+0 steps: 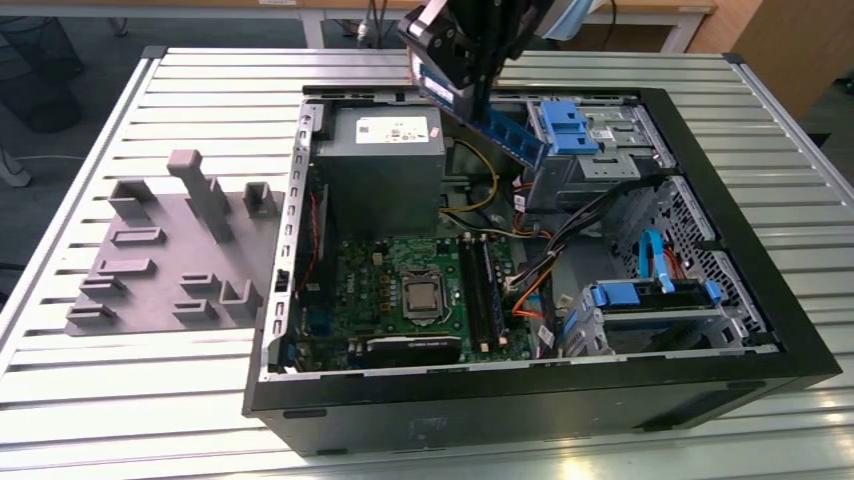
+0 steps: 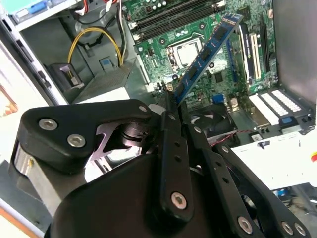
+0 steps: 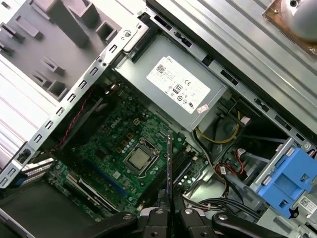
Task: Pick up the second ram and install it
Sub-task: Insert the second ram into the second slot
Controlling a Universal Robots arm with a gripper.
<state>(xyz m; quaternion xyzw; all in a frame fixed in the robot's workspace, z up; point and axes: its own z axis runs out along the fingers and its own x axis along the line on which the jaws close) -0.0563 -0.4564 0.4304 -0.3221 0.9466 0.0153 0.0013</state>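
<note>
Blue second ram (image 2: 208, 49) (apparently gripper (image 2: 171, 106)-clamped) above motherboard (image 2: 198, 29).

Open computer case (image 1: 747, 330) on slatted worktop (image 1: 134, 400); green motherboard (image 1: 400, 300) bare inside, grey power supply (image 1: 380, 165) beyond it; claw (image 1: 461, 85) above the case, closed on the second ram (image 1: 514, 135), stick tilted, hanging over the case interior; grey tray (image 1: 147, 260) with upright blocks at the exterior view's left, beside the case.
</note>
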